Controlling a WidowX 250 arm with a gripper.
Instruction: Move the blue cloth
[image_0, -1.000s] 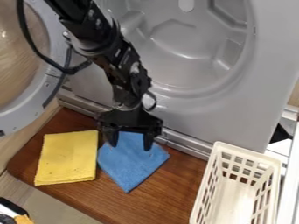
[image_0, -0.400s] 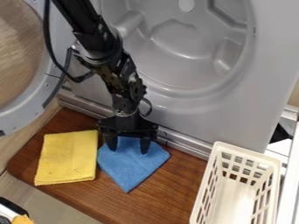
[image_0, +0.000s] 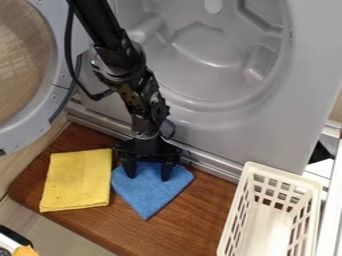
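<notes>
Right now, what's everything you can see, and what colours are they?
Blue cloth: one, blue, on the board under the gripper
Yellow cloth: one, yellow, on the board, left of the blue one
Basket: one, cream, bottom right
Board: one, brown, under the cloths
Panel: one, grey with a round hollow, behind
Round door: one, grey rim, left edge
Floor: one, light, bottom left
Odd thing: black, white and orange, bottom left corner; can't tell what
Arm: one, black, from the top
Cable: one, black, beside the arm
Gripper: one, black, two fingers apart, over the blue cloth
</notes>
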